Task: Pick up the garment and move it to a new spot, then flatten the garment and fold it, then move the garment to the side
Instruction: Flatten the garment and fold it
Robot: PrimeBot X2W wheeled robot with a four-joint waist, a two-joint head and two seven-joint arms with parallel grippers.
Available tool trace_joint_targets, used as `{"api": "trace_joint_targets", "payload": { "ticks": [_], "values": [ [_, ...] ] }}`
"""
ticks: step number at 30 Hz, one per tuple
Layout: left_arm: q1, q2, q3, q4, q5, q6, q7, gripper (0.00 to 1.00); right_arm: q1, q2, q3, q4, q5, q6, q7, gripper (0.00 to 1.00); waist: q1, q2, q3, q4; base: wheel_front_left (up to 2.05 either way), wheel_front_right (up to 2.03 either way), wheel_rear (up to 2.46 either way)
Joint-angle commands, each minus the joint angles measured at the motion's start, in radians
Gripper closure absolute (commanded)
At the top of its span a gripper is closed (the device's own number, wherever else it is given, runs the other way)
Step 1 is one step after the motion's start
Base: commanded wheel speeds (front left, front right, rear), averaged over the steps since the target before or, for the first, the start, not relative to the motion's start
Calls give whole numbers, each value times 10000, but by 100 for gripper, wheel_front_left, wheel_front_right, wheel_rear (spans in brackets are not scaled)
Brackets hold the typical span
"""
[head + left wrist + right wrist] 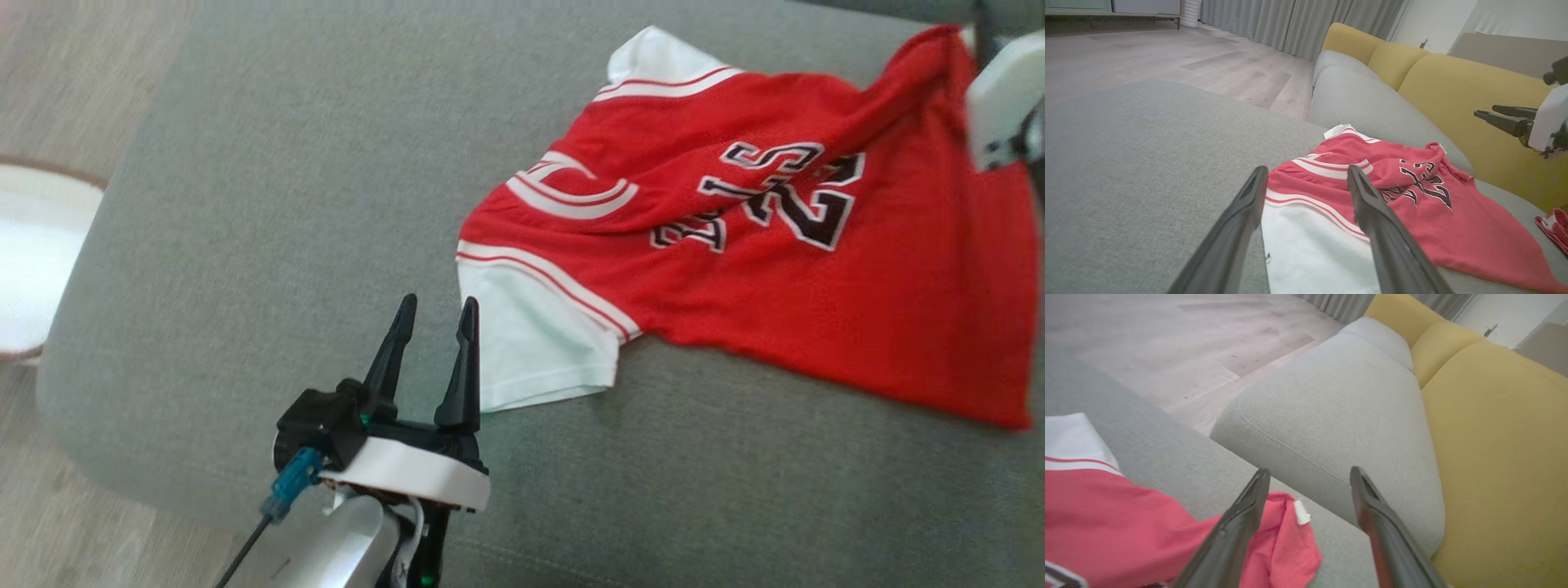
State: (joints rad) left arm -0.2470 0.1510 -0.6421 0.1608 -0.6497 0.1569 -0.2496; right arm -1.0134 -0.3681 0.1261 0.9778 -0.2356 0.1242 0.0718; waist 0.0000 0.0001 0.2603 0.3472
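My left pincer (pixel 438 300) is wide open and empty, same for the right pincer (pixel 1310 470). The jersey (pixel 816 318) lies rumpled on the sofa (pixel 286 163), sleeve (pixel 531 343) just ahead of the left, hem corner below the right, length running between them.

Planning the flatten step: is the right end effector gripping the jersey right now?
No: in the left wrist view the right end effector hangs in the air clear of the jersey, its fingers apart with nothing between them.
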Motion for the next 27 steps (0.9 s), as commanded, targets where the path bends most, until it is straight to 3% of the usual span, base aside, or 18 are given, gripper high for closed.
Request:
{"api": "trace_joint_targets", "payload": {
  "ticks": [1, 14, 27],
  "values": [
    [-149, 138, 415, -192, 102, -33, -122, 0, 165, 271, -70, -200, 227, 65, -292, 0, 0, -1, -416, -348, 0, 0, 0],
    [765, 901, 882, 143, -159, 228, -46, 0, 3094, 1740, -1246, -1008, 1926, 65, -2712, 0, 0, -1, -2435, -1694, 0, 0, 0],
    [1752, 1352, 1093, 239, -411, 581, 76, 0, 7705, 3104, -2386, -5061, 1857, 65, -3141, 0, 0, -1, -3249, -2193, 0, 0, 0]
  ]
}}
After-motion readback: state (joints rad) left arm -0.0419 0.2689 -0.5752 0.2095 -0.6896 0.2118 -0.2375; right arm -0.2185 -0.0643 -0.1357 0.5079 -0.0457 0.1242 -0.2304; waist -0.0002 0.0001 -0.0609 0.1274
